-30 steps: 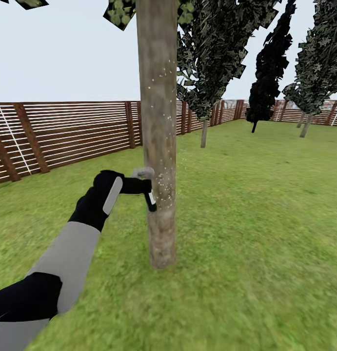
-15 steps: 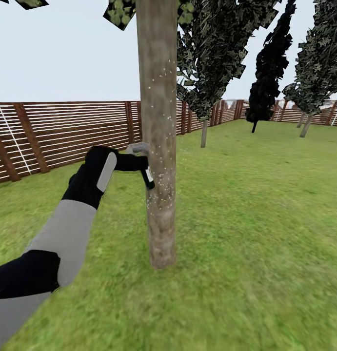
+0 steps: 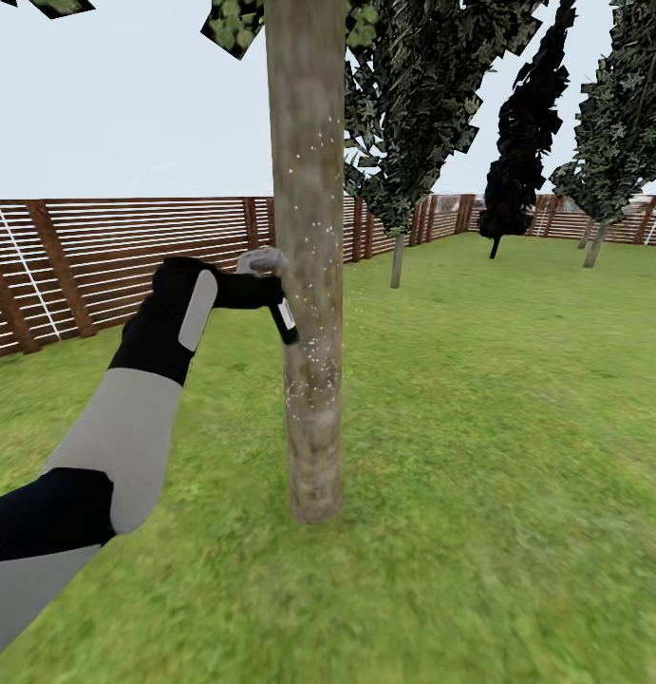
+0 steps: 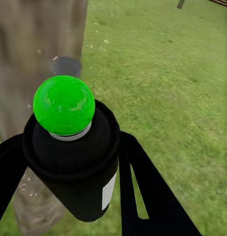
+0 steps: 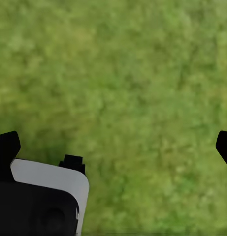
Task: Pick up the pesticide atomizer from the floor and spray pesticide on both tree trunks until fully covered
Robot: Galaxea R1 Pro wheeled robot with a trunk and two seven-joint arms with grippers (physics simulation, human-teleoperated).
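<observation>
A thick grey-brown tree trunk (image 3: pixel 309 237) rises just ahead in the head view, with bits of its green canopy (image 3: pixel 231 24) at the top. My left gripper (image 3: pixel 256 290) is shut on the pesticide atomizer (image 3: pixel 286 325), a black bottle held at mid height against the trunk's left side. White spray specks (image 3: pixel 313 356) dot the bark beside it. The left wrist view has the atomizer (image 4: pixel 76 162) with its round green cap (image 4: pixel 64 104) between my black fingers (image 4: pixel 145 187), and the trunk (image 4: pixel 24 44) right behind. My right gripper (image 5: pixel 114 147) hangs open over grass.
A brown slat fence (image 3: pixel 128 252) runs along the left and back of the lawn (image 3: pixel 517 427). Dark narrow conifers (image 3: pixel 413 114) stand behind the trunk and further right (image 3: pixel 522 142). Open grass spreads to the right of the trunk.
My left arm has lifted the atomizer up along the trunk, from near knee height to mid height. Spray specks still reach as high on the bark.
</observation>
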